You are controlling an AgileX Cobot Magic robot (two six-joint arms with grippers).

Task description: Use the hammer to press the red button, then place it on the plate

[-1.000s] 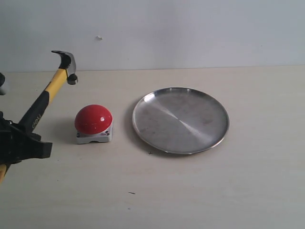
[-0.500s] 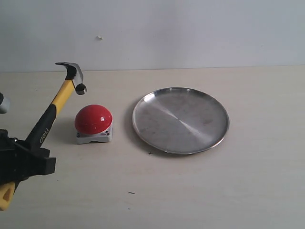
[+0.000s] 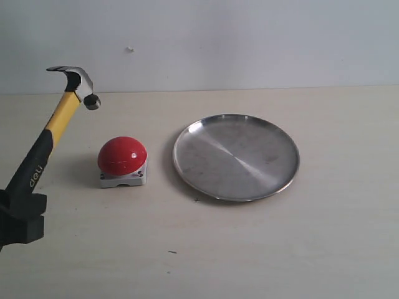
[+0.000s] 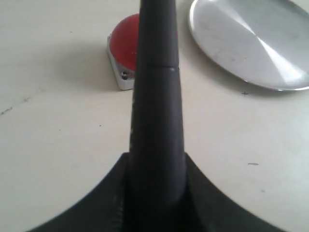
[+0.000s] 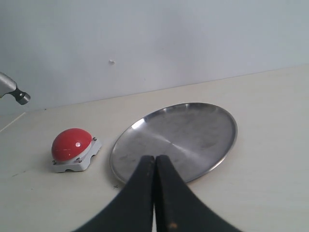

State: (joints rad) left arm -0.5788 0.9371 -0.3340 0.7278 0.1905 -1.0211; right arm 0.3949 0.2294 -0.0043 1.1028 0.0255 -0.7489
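Observation:
My left gripper [image 3: 21, 210] at the left edge of the exterior view is shut on the black grip of the hammer [image 3: 53, 127]. The handle slants up and to the right. Its silver head [image 3: 77, 82] hangs in the air above and left of the red button [image 3: 122, 156], clear of the dome. In the left wrist view the handle [image 4: 157, 96] rises from the gripper [image 4: 157, 180] and covers part of the button [image 4: 123, 44]. The silver plate [image 3: 235, 157] lies empty to the button's right. My right gripper [image 5: 155, 162] is shut and empty, in front of the plate [image 5: 178, 135].
The objects rest on a pale beige tabletop [image 3: 280, 249] backed by a plain white wall [image 3: 249, 43]. The right wrist view shows the button [image 5: 71, 143] left of the plate and the hammer head [image 5: 13, 90] at its edge.
The hammer head dipped toward the button half a second ago, then rose and swung back left. My left gripper shifted left and lower in the exterior view. Button and plate stayed put.

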